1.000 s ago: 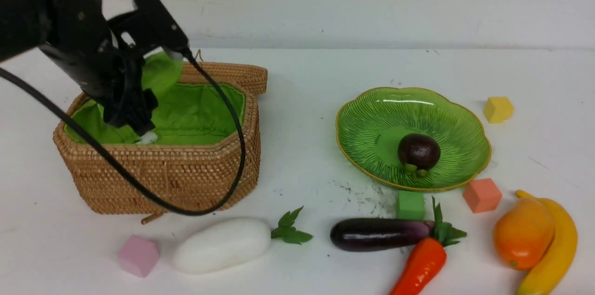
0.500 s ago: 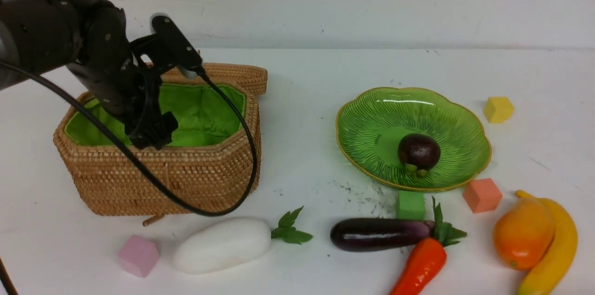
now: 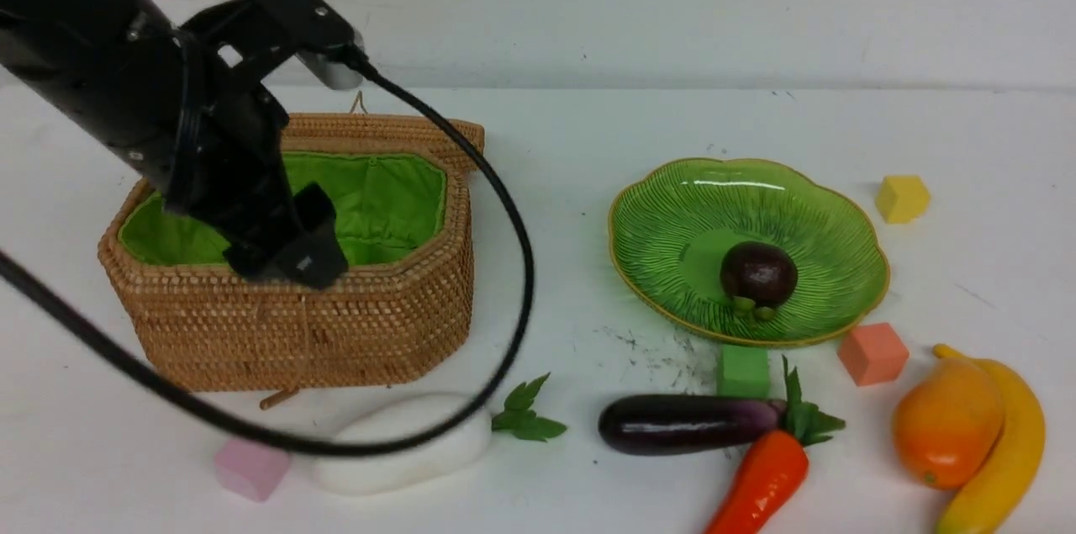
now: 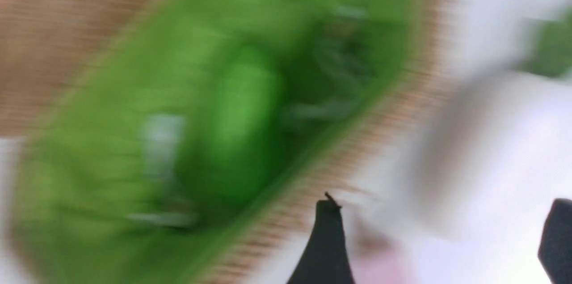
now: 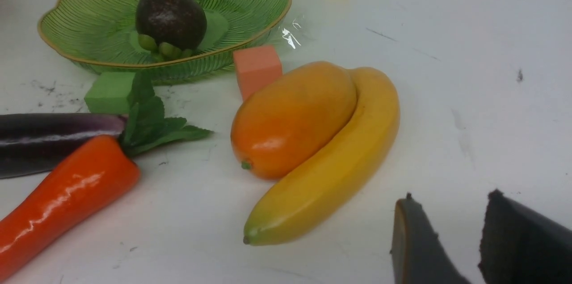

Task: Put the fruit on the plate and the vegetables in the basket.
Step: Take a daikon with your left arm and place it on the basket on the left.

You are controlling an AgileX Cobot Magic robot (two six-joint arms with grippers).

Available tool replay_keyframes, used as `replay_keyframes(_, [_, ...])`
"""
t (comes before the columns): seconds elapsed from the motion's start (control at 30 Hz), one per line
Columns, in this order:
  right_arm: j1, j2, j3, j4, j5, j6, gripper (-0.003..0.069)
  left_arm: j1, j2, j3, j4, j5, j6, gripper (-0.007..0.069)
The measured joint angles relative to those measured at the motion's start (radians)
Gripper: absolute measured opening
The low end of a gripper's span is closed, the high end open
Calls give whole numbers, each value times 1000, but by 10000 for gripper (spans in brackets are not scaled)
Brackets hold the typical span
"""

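Hovering over the near rim of the basket (image 3: 336, 332), the left pincer (image 3: 290, 252) is spread wide and holds nothing; whether it grazes the wicker cannot be told. Its wrist view is smeared by blur, but both dark fingers (image 4: 326, 243) stand far apart. In the same view a pale green oblong (image 4: 241, 118), too blurred to name, lies on the basket's green lining. The woven lid (image 3: 403, 130) is folded back behind the basket. The arm's black cable (image 3: 513, 265) loops down across the radish (image 3: 403, 454), which lies on the table (image 3: 572, 181) in front of the basket, beside a pink cube (image 3: 248, 468).

The right pincer (image 5: 464, 243), seen only from its own wrist, is part-way apart and empty, above bare table near the banana (image 3: 1004, 450).

The mangosteen (image 3: 758, 273) sits in the plate (image 3: 832, 214). The mango (image 3: 946, 420) and the banana lie touching, side by side, on the table to the front right of the plate. The eggplant (image 3: 681, 423) and the carrot (image 3: 761, 479) lie in front of the plate, the carrot's leafy top against the eggplant's end. A green cube (image 3: 743, 370) sits just beside the plate's near edge, an orange cube (image 3: 872, 352) sits between plate and mango, and a yellow cube (image 3: 902, 198) sits to the plate's right.

The table is white, scuffed with dark marks near the plate. A plain white wall (image 3: 672, 4) stands behind it.
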Motion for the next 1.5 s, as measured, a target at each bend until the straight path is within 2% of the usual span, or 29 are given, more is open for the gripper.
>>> replay_keyframes(0.1, [0,0,0,0,0,0,245,-96,-2,83,-71,47,5,572])
replay_keyframes(0.2, [0,0,0,0,0,0,245,-157,15,182,-56,-53,9,571])
replay_keyframes(0.4, [0,0,0,0,0,0,245,-166,96,266,16,-277,9,572])
replay_keyframes(0.73, [0,0,0,0,0,0,245,-166,254,267,80,-398,9,642])
replay_keyframes(0.9, [0,0,0,0,0,0,245,-166,306,267,83,-383,31,623])
replay_keyframes(1.07, [0,0,0,0,0,0,245,-166,321,266,49,-313,59,507])
replay_keyframes(1.37, [0,0,0,0,0,0,245,-166,260,266,13,-230,65,510])
replay_keyframes(1.5, [0,0,0,0,0,0,245,-166,123,257,36,-166,91,510])
